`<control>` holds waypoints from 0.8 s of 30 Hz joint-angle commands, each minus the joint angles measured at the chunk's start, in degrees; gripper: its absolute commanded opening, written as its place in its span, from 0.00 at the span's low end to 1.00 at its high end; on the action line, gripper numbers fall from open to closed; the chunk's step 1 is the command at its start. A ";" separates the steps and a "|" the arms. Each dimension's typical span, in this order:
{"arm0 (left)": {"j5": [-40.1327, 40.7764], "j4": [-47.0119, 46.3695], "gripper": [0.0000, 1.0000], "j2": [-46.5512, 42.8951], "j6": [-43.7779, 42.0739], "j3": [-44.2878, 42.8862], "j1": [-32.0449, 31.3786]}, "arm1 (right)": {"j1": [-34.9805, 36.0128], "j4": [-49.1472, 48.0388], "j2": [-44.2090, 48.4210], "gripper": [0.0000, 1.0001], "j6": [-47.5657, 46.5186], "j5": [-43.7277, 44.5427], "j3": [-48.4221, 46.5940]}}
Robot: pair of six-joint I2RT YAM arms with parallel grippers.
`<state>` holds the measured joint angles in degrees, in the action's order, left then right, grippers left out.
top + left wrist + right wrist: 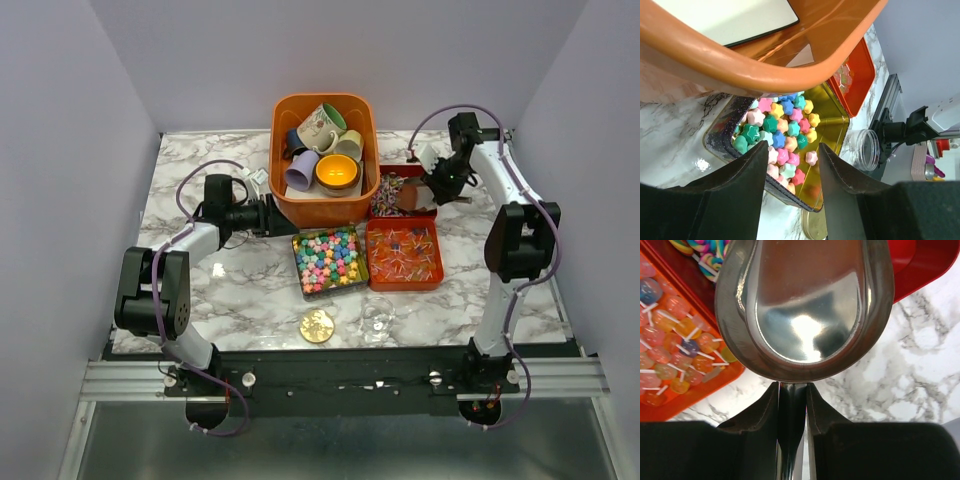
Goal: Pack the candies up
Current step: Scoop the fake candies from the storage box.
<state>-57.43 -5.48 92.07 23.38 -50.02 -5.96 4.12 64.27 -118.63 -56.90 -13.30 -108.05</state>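
Between the clamped fingers of the right gripper point(791, 392) sits the handle of a metal scoop point(807, 305), bowl by the orange tray point(685, 402) of lollipop candies point(670, 335). Farther left, the left gripper point(792, 160) hangs open over star candies point(780, 132) in a gold tin point(832, 132).

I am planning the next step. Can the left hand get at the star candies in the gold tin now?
Probably yes. The left hand is open and empty, and the star candies lie uncovered just ahead. Only the orange basket crowds the far edge of the gold tin.
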 commanded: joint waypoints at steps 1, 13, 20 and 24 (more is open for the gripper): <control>0.83 -2.43 0.53 -0.49 -0.17 0.54 0.33 | 2.82 6.05 2.52 0.01 6.01 -10.78 8.28; 4.69 2.65 0.52 0.39 -4.65 -0.16 0.24 | 4.93 -0.01 -3.90 0.01 7.97 -3.33 4.94; 4.52 12.92 0.52 0.39 -11.50 -2.54 0.24 | 5.02 -17.60 6.13 0.00 -13.58 4.42 24.12; 4.52 15.58 0.52 0.39 -14.23 -3.15 0.24 | 5.11 -10.86 0.34 0.01 -10.35 -0.49 13.24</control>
<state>-53.67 4.34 92.07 14.26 -51.31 -5.96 7.44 47.48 -109.19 -62.59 -5.67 -89.76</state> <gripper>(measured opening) 0.517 0.301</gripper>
